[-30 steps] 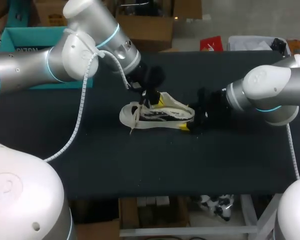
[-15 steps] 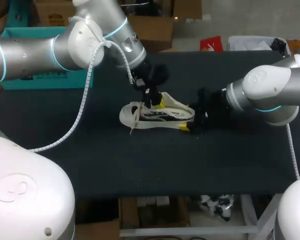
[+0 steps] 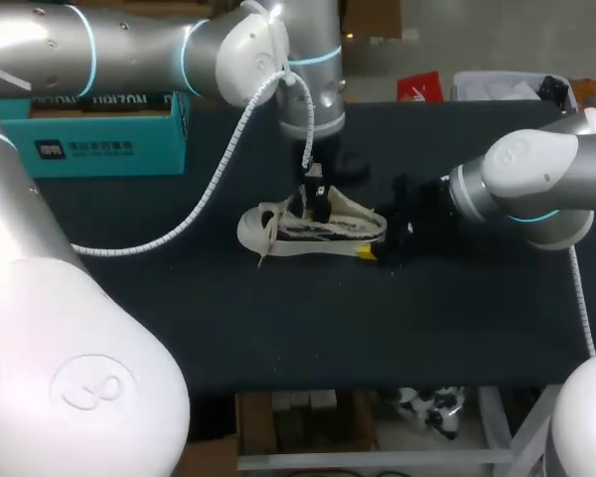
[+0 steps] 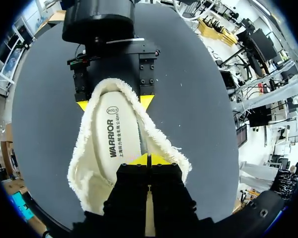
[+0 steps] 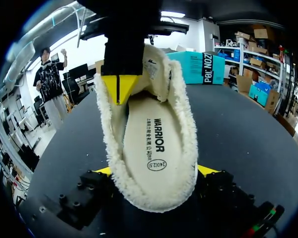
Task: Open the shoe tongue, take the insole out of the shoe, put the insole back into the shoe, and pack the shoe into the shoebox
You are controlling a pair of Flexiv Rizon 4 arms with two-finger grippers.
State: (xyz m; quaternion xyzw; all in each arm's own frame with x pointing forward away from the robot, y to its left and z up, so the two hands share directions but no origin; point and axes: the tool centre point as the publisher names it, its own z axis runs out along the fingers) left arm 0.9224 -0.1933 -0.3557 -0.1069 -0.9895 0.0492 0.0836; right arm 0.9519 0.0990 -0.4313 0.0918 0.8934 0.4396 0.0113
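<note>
1. The shoe [image 3: 313,229], pale and fleece-lined, sits on its sole near the middle of the dark table [image 3: 278,328]. In the head view its heel points to 3 o'clock and its toe to 9 o'clock.
2. The right arm [image 3: 536,189] comes in from 3 o'clock. The right gripper [image 3: 375,237] holds the shoe by the heel. In its own wrist view the two yellow tips stand wide apart, one pressed against each side of the heel.
3. The left arm [image 3: 129,50] comes in from 10 o'clock and crosses to the 12 o'clock side of the shoe. The left gripper [image 3: 319,206] points down at the shoe's opening.
4. The left gripper's pincer is narrow, its yellow tips pressed together. In the left wrist view they sit just over the fleece rim at the toe end of the opening. Whether any fleece is nipped between them, I cannot tell.
5. The insole [image 4: 116,144] lies flat inside the shoe, printed side up, between the two grippers.
6. The teal box [image 3: 89,139] stands at 10 o'clock from the shoe, well apart, by the table's far left corner.
</note>
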